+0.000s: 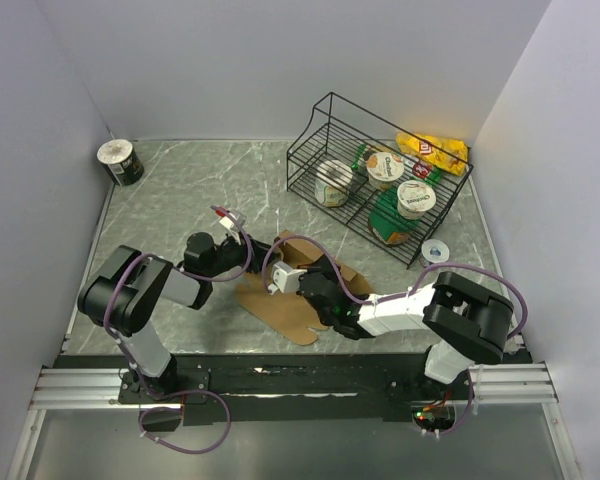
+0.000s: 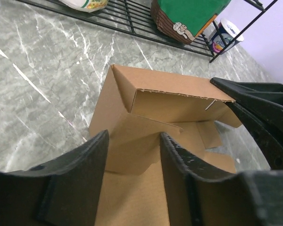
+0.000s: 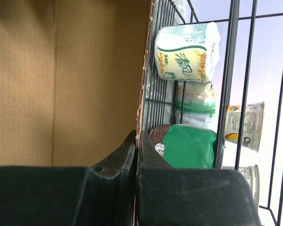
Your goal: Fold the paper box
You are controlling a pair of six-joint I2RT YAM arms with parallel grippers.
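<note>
The paper box (image 1: pixel 285 312) is plain brown cardboard, lying partly folded on the marble table between my two arms. In the left wrist view one long wall (image 2: pixel 179 101) of the box stands up, with a side flap (image 2: pixel 132 141) leaning in front of it. My left gripper (image 2: pixel 133 136) is open, its fingers (image 2: pixel 80 174) set either side of that flap low over the sheet. My right gripper (image 3: pixel 137 134) is shut on the raised wall's ragged top edge (image 3: pixel 140 108). From above, the left gripper (image 1: pixel 263 258) and right gripper (image 1: pixel 305 283) meet over the box.
A black wire basket (image 1: pixel 320 120) stands at the back right holding cups and a green packet (image 1: pixel 390 215). A small tub (image 1: pixel 435 252) sits beside its front corner. A yellow packet (image 1: pixel 435 150) lies behind it. A dark can (image 1: pixel 120 162) sits at the back left corner.
</note>
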